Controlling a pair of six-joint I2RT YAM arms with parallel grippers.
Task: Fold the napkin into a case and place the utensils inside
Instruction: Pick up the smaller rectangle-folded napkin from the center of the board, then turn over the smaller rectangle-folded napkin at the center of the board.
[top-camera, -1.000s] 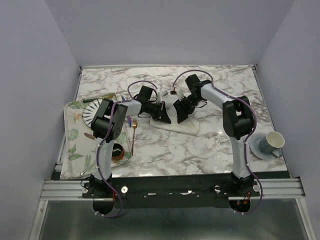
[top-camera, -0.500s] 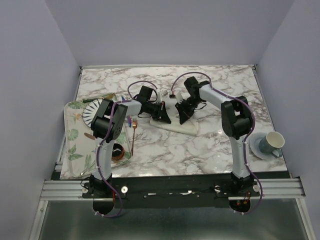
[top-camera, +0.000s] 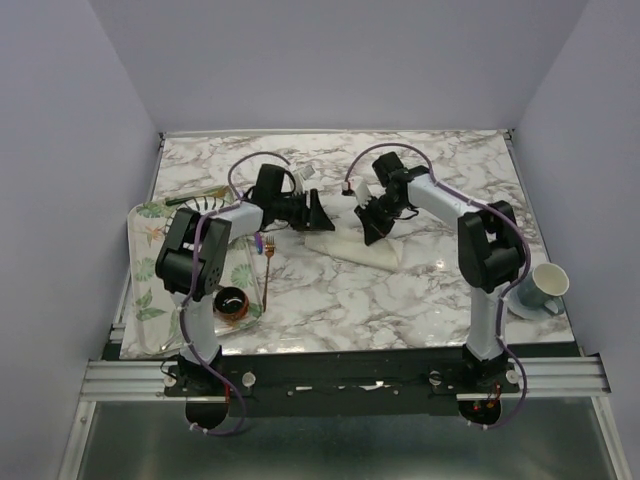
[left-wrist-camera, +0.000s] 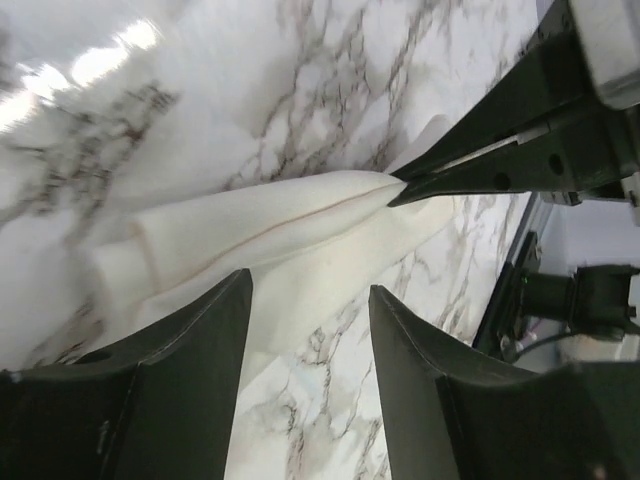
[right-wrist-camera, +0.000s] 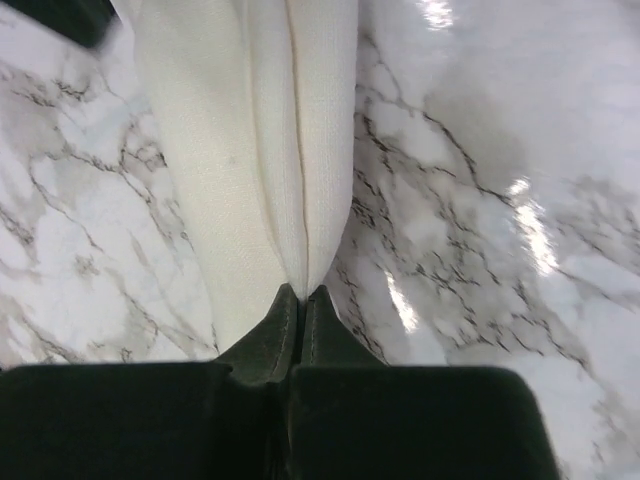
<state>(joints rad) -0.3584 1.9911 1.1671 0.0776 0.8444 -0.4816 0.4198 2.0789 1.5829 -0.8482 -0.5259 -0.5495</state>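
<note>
The cream napkin (top-camera: 352, 248) lies folded into a long strip on the marble, mid-table. My right gripper (top-camera: 371, 234) is shut on its long fold (right-wrist-camera: 300, 285), and the cloth (right-wrist-camera: 250, 130) stretches away from the jaws with a crease down its middle. My left gripper (top-camera: 317, 214) hovers open at the strip's other end. Its fingers (left-wrist-camera: 225, 330) straddle the napkin's edge (left-wrist-camera: 270, 240) without touching it. The right gripper's fingertips (left-wrist-camera: 420, 185) show pinching the long fold, a little in from the right end. A purple-blue utensil (top-camera: 258, 243) and a copper fork (top-camera: 268, 264) lie left of the napkin, at the tray's edge.
A leaf-patterned tray (top-camera: 145, 275) sits at the left with a dark bowl (top-camera: 232, 300) on it, and the left arm covers part of the tray. A cup on a saucer (top-camera: 545, 285) stands near the front right. Walls close in the table at the back and sides.
The left gripper opened, let go of the napkin and drew back to the left. The right gripper closed on the napkin's long fold.
</note>
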